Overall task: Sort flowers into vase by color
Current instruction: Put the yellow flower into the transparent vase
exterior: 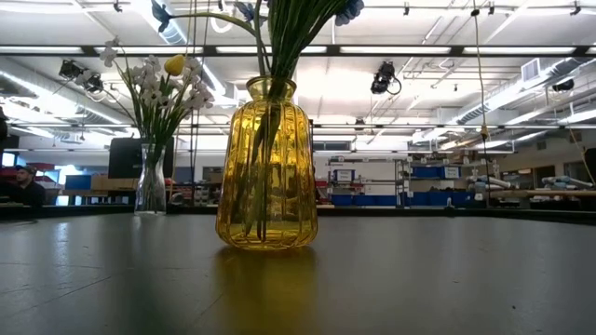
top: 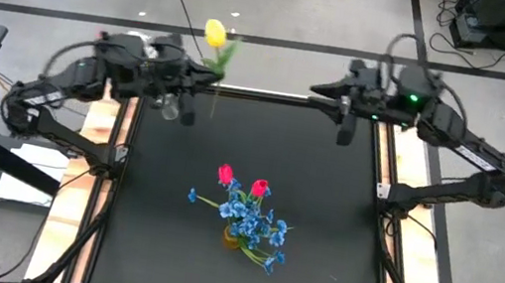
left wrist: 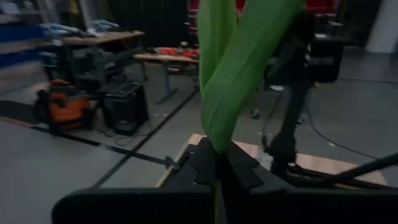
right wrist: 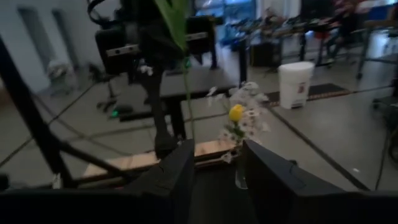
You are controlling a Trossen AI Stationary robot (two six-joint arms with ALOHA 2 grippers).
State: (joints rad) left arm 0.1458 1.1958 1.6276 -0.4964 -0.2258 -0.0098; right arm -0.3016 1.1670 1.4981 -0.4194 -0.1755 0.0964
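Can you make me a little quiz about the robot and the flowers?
1. True or false: the left gripper is shut on the yellow tulip.
2. Which flowers stand in the yellow vase? A) only white sprays B) blue sprays and red tulips C) none
3. Fill in: the clear vase holds white sprays and one ____ tulip.

Key: 1 true. 2 B: the blue sprays and red tulips show from above. 3 yellow; the right gripper is open with nothing in it.
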